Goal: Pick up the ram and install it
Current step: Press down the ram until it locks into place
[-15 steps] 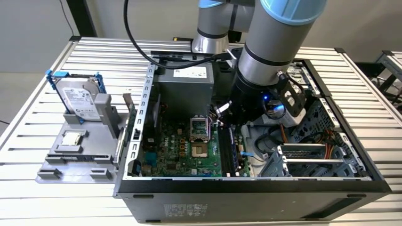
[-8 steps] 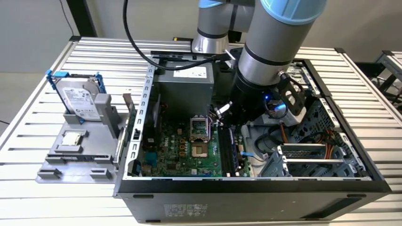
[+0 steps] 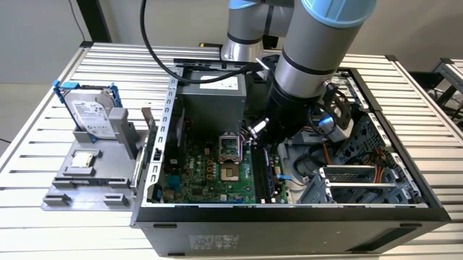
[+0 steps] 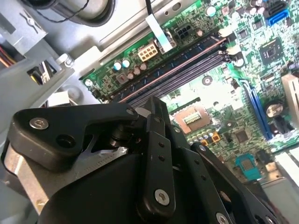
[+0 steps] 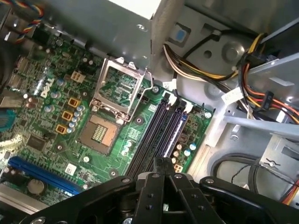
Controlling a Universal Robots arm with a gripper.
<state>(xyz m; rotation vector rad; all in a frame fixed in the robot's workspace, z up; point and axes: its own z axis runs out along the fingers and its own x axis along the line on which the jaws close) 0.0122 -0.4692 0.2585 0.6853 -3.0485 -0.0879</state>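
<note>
In the exterior view, the gripper (image 3: pixel 258 130) hangs inside the open computer case (image 3: pixel 289 214) over the motherboard (image 3: pixel 210 173), fingers pressed together and holding nothing, while the ram (image 3: pixel 265 172) stands in its slot just below, right of the empty processor socket (image 3: pixel 233 174).

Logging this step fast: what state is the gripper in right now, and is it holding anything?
Gripper: jaws shut together, low over the memory slots of the motherboard; nothing seen held between them.
</note>
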